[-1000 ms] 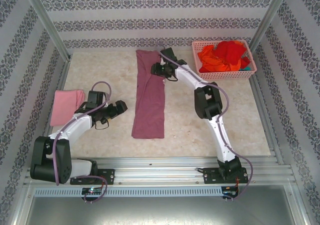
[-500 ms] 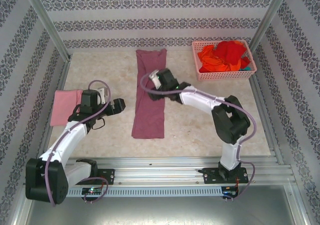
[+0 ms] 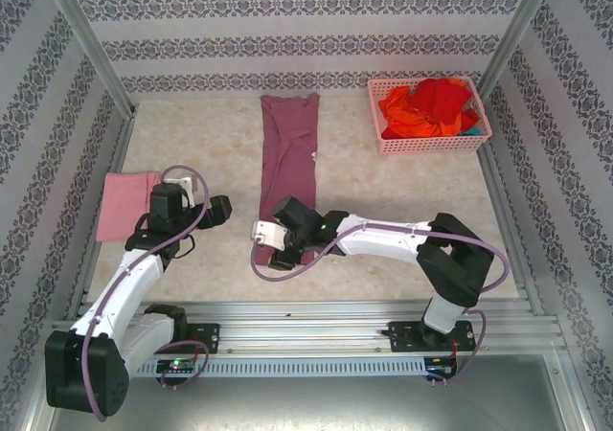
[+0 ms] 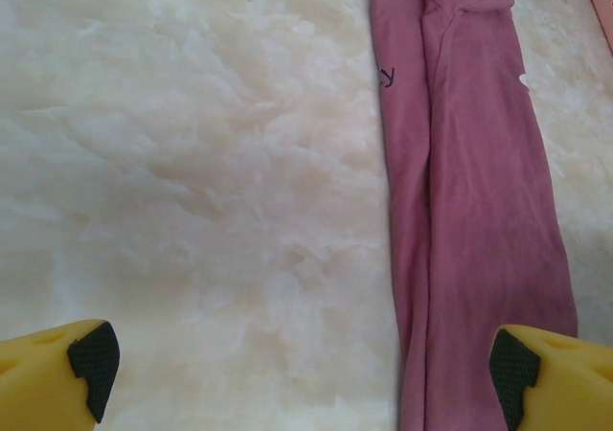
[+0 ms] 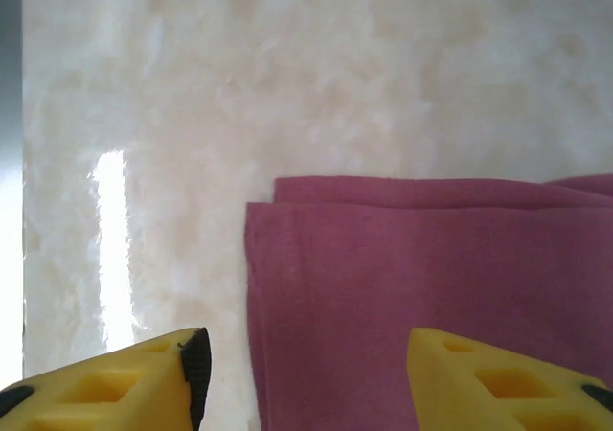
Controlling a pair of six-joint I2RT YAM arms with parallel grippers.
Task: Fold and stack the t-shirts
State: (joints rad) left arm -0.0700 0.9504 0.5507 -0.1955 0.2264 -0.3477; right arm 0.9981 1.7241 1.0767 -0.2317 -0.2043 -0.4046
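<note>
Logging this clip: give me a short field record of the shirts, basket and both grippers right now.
maroon shirt: long folded strip, centre of table
pink shirt: folded, left edge
basket: far right, holds red and orange shirts
left gripper: open, over bare table beside strip
right gripper: open, above strip's near hem
</note>
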